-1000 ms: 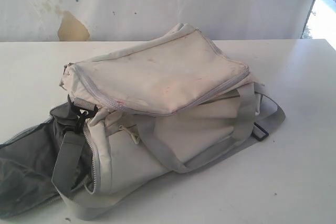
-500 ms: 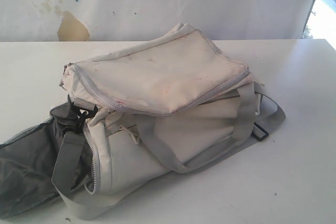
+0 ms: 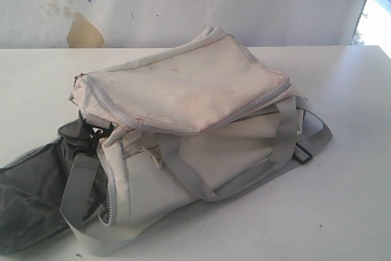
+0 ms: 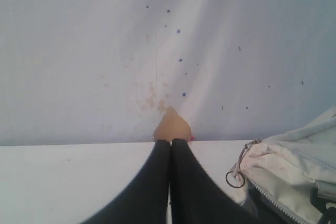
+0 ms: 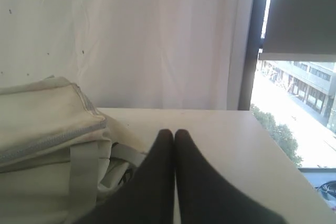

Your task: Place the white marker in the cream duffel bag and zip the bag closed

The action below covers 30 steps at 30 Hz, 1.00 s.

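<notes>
Nothing has shifted since the earlier exterior frames: bag and straps lie exactly as they did.

We cannot find the white marker in any view, so we cannot say where it is or which way its long axis runs. The cream duffel bag [image 3: 183,108] lies slumped on the tabletop [image 3: 342,206]. Its long axis runs diagonally from the near left corner, as the exterior view shows it, toward the far right. Its open end faces that near left corner, where the dark lining [image 3: 30,194] spills out beside a grey strap [image 3: 78,181]. A zipped flap is folded over the top.

The left pincer [image 4: 169,141] is closed on nothing, its tips pressed together, high over the table and well away from the bag's ring pull [image 4: 234,178]. The right pincer [image 5: 174,132] is likewise closed and empty, high over the table and well away from the bag.

We judge the task barely begun. The marker must be found first. To do that step well, we would open one pincer and grip the barrel across its middle. We would then feed it end-first into the open mouth, along the bag's length. For zipping, one pincer should pin the fabric while the other draws the pull, or the soft bag may simply drag.
</notes>
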{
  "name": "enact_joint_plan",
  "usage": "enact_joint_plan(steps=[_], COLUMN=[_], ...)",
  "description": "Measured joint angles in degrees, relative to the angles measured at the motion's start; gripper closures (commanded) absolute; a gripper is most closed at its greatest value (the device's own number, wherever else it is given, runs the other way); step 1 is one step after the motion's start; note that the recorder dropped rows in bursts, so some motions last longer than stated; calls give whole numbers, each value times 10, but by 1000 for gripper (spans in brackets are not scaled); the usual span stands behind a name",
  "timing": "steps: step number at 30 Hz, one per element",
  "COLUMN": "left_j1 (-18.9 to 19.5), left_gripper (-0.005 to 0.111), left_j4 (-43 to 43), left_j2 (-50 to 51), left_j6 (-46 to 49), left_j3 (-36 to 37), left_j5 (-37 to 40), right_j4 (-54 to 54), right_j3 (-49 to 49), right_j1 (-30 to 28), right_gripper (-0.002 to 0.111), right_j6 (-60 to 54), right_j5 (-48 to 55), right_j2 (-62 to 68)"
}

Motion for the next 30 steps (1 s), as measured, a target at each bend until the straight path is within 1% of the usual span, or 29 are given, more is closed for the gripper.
enact_joint_plan(steps=[5, 14, 18, 30], left_j1=[0, 0, 0, 0], left_gripper=[107, 107, 107, 107], left_j4=[0, 0, 0, 0], left_j2=[0, 0, 0, 0], left_j6=[1, -7, -13, -14], left_j3=[0, 0, 0, 0], left_j5=[27, 111, 118, 120], right_j4=[0, 0, 3, 3], right_j3=[20, 20, 20, 20], right_j1=[0, 0, 0, 0], right_gripper=[108, 108, 108, 108], right_j6=[0, 10, 15, 15], right_j5=[-3, 63, 80, 83], right_j2=[0, 0, 0, 0])
